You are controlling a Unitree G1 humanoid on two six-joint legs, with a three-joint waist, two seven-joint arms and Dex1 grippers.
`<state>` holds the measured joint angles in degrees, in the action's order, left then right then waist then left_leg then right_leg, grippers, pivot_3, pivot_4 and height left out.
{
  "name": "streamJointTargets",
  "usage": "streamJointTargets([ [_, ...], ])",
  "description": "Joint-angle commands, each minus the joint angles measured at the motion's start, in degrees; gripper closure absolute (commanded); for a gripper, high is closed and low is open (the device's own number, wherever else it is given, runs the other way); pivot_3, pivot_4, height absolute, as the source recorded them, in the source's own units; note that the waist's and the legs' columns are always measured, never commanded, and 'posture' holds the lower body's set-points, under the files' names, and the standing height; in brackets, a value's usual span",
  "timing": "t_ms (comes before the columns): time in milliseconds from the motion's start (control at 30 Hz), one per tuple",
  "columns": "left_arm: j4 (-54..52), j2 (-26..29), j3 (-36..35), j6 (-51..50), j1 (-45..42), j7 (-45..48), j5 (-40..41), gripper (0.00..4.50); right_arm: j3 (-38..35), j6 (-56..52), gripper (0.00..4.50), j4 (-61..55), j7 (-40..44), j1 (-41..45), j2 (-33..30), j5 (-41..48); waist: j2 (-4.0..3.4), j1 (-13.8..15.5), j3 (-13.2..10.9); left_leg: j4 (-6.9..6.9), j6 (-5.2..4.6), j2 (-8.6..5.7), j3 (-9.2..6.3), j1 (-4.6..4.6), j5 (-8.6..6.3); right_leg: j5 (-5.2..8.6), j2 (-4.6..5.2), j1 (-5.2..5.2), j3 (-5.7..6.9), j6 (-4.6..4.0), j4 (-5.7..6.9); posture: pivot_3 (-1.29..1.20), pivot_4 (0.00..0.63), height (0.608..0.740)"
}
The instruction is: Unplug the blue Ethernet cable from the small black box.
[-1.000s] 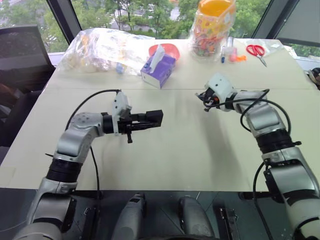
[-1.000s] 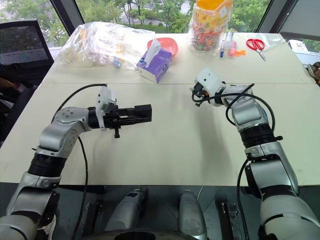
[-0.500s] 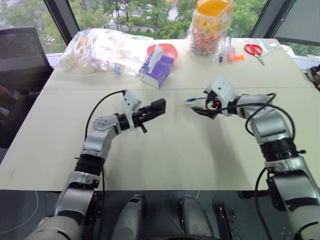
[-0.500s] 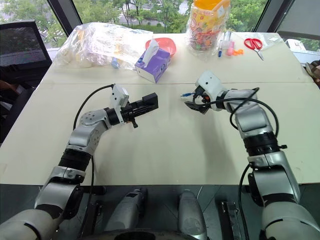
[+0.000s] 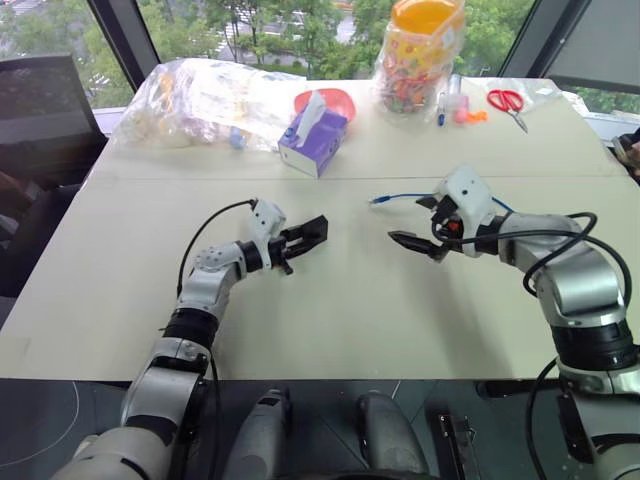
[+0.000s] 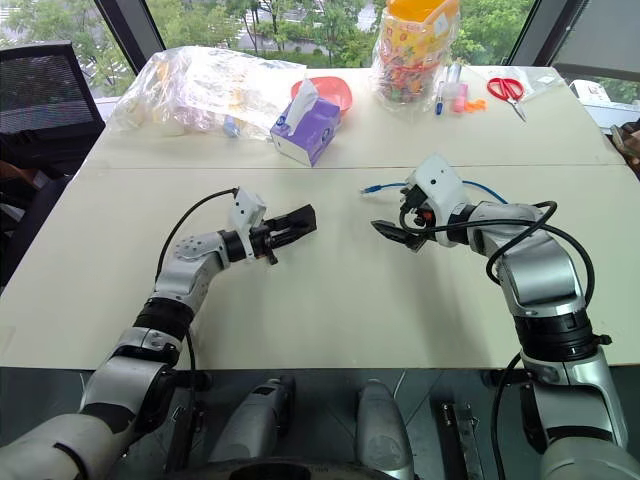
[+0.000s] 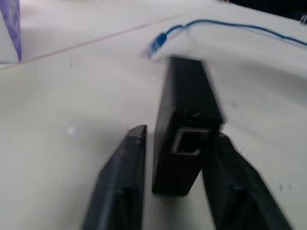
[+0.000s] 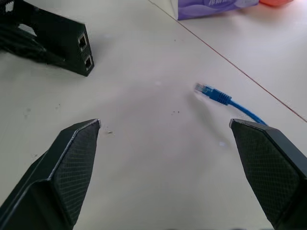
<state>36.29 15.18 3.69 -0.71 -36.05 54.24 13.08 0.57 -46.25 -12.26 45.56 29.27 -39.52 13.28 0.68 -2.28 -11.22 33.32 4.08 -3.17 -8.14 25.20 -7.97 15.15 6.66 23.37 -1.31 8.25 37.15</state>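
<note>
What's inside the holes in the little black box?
Nothing: the black box shows two empty sockets. The blue cable lies apart on the table. Deep inside the sockets is too dark to see.

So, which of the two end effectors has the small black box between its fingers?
The left end effector: the small black box sits between its fingers. The right end effector stands wide open with nothing between its fingers.

No legible text, labels or numbers on any item.
</note>
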Motion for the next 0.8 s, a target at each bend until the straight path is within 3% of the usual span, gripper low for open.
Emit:
streamJointTargets([
  [33, -2.68, 1.68, -0.92, -1.38, 1.19, 1.15, 0.51, 1.22, -2.09, -0.93, 0.00, -3.43, -0.11, -0.63, -1.46, 1.74, 0.00, -0.02, 0.00, 0.01, 0.00, 0.00, 0.00, 0.00, 0.00, 0.00, 0.00, -0.01, 0.00, 0.00, 0.00, 0.00, 0.150, 0.728],
  [100, -3.75, 2.27, -1.33, -2.20, 1.63, 1.07, 0.75, 0.49, -2.11, -1.14, 0.00, -3.88, -0.06, -1.15, -1.94, 2.22, 0.00, -0.04, 0.00, 0.00, 0.00, 0.00, 0.00, 0.00, 0.00, 0.00, 0.00, 0.00, 0.00, 0.00, 0.00, 0.00, 0.150, 0.728],
  [167, -7.42, 4.25, -1.94, -4.23, 3.21, 1.54, 1.40, 0.10, -2.67, -1.44, 0.00, -4.77, 0.65, -2.44, -3.12, 3.17, 0.00, -0.11, 0.00, 0.00, 0.00, 0.01, 0.00, -0.01, 0.00, 0.00, 0.00, 0.00, 0.00, 0.00, 0.00, 0.00, 0.150, 0.728],
  [600, -33.27, 13.06, -5.81, -22.71, 9.99, 1.20, 9.79, 0.10, -5.90, -2.60, 0.00, -8.01, 2.46, -8.54, -9.07, 7.34, -0.01, 1.23, 0.00, 0.00, 0.00, 0.01, 0.00, 0.02, -0.01, 0.07, 0.02, -0.01, 0.00, -0.16, -0.06, 0.00, 0.150, 0.728],
  [800, -38.27, 14.19, -5.81, -26.81, 10.51, 0.64, 12.13, 0.10, -7.61, -3.82, 0.00, -10.43, 3.81, -10.07, -11.21, 10.21, -0.01, 1.43, 0.00, 0.00, 0.00, 0.02, 0.01, 0.02, -0.01, 0.11, 0.02, -0.01, -0.01, -0.23, -0.07, 0.00, 0.150, 0.728],
])
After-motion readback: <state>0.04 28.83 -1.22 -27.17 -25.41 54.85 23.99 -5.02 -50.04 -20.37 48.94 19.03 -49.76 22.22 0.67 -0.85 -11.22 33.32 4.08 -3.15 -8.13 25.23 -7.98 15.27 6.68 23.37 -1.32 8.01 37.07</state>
